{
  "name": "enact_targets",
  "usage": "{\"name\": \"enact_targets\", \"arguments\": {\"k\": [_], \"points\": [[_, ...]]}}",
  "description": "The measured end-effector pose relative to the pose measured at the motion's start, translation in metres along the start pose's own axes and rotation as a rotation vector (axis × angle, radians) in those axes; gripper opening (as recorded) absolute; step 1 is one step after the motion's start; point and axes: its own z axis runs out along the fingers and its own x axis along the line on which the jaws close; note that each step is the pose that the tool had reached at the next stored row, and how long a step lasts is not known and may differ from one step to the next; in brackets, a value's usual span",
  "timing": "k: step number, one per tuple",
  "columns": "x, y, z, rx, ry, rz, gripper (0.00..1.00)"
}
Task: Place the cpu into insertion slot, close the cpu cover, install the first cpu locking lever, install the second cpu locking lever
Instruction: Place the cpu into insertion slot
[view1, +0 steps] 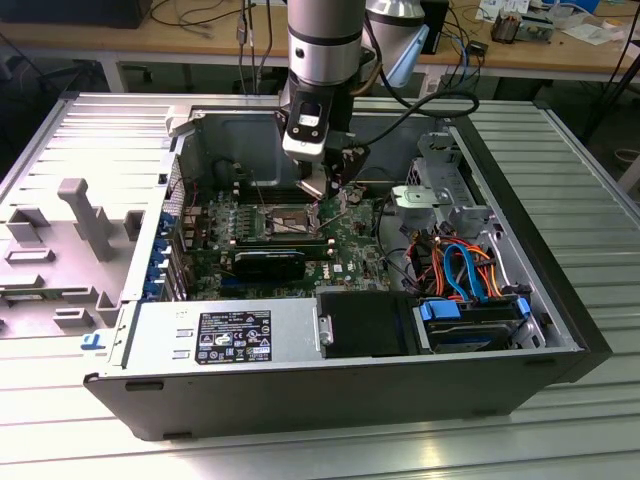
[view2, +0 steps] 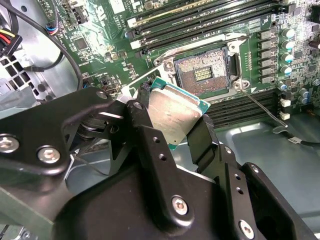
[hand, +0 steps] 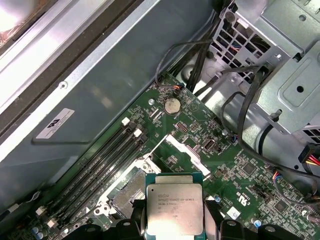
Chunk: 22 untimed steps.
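The first step is in hand: the gripper (view2: 172, 127), clamped on the cpu's (view2: 176, 114) edges, holds it above the motherboard (view2: 95, 45) near the empty insertion slot (view2: 202, 75), and seating it likely calls for squaring the chip level over that socket.

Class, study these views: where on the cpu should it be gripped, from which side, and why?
By two opposite edges, from the metal-top side, as the gripper holds the cpu here: flat, thin and square, leaving its underside free for the insertion slot.
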Motion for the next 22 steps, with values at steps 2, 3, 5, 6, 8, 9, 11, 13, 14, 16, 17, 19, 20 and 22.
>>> {"name": "enact_targets", "arguments": {"k": [2,3,5,6,8,9,11,13,14,16,17,19,20,22], "points": [[0.0,0.0,0.0001,0.0,-0.0002,0.003,0.55],[0.0,0.0,0.0002,0.0,-0.0003,0.004,0.55],[0.0,0.0,0.0003,-0.0001,-0.0006,0.008,0.55],[0.0,0.0,0.0004,-0.0001,-0.0006,0.009,0.55],[0.0,0.0,0.0005,-0.0001,-0.0008,0.012,0.55],[0.0,0.0,0.0006,-0.0002,-0.0009,0.014,0.55],[0.0,0.0,0.0008,-0.0002,-0.0011,0.017,0.55],[0.0,-0.0001,0.0009,-0.0003,-0.0013,0.02,0.55],[0.0,-0.0001,0.0011,-0.0003,-0.0014,0.023,0.55],[0.0,-0.0001,0.0012,-0.0003,-0.0016,0.025,0.55],[0.0,-0.0001,0.0013,-0.0004,-0.0017,0.027,0.55],[0.0,-0.0001,0.0014,-0.0004,-0.0018,0.029,0.55],[0.0,-0.0001,0.0015,-0.0004,-0.0019,0.03,0.55],[0.0,-0.0001,0.0017,-0.0004,-0.0021,0.033,0.55]]}}
